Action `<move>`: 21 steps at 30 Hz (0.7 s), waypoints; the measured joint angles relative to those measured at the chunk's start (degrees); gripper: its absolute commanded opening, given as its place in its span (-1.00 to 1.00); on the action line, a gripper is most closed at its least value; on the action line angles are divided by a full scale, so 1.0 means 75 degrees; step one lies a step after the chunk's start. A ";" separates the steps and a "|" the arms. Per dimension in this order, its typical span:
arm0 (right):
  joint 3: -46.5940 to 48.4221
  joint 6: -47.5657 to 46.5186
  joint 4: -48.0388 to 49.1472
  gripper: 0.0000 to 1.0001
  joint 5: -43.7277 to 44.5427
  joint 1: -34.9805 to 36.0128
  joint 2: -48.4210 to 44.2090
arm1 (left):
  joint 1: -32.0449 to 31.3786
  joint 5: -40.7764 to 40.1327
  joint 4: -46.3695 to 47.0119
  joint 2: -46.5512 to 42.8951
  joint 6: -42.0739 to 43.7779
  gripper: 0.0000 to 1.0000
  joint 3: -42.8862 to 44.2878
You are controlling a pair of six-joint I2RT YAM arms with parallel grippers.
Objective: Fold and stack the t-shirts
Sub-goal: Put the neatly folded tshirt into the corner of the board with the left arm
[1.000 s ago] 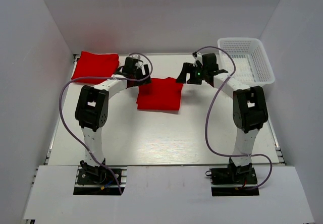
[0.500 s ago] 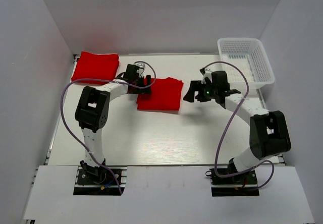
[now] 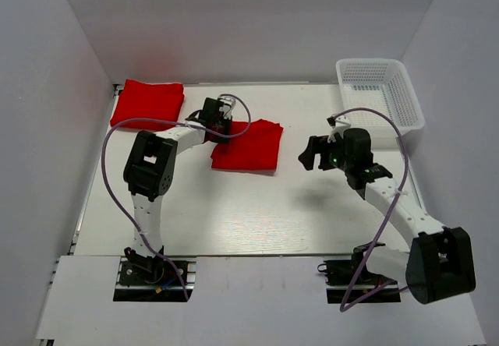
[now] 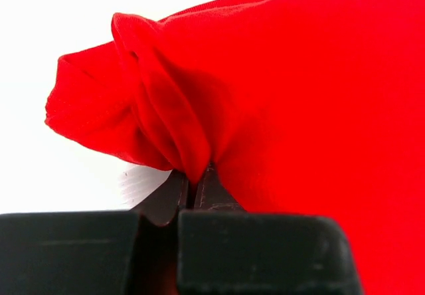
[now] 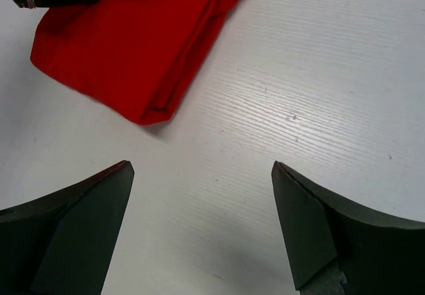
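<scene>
— Since a second ago my right gripper (image 5: pixel 202 169) pulled back from the folded t-shirt (image 3: pixel 251 147), jaws spread wide.
— And your left gripper (image 4: pixel 196 183)?
— Pinching that shirt's left edge. Second t-shirt (image 3: pixel 148 100) lies far left, apart.

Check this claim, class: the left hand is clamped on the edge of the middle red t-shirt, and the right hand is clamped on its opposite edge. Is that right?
Not quite. The left hand is indeed clamped on the middle red t-shirt, but the right hand is open and holds nothing. The right wrist view shows its fingers spread over the table, apart from the shirt.
</scene>
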 measured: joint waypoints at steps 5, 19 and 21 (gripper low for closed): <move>-0.0318 -0.0012 0.0087 0.81 0.0344 -0.0003 -0.0560 | 0.0105 0.0169 -0.0064 -0.0178 0.0268 -1.00 -0.0096; -0.0358 0.0000 0.0032 0.81 0.0615 -0.0003 -0.0714 | 0.0463 0.0463 -0.0886 -0.1629 0.1559 -1.00 0.0816; -0.0358 0.0017 0.0032 0.81 0.0647 -0.0003 -0.0784 | 0.0615 0.0539 -0.1192 -0.1629 0.1781 -1.00 0.1230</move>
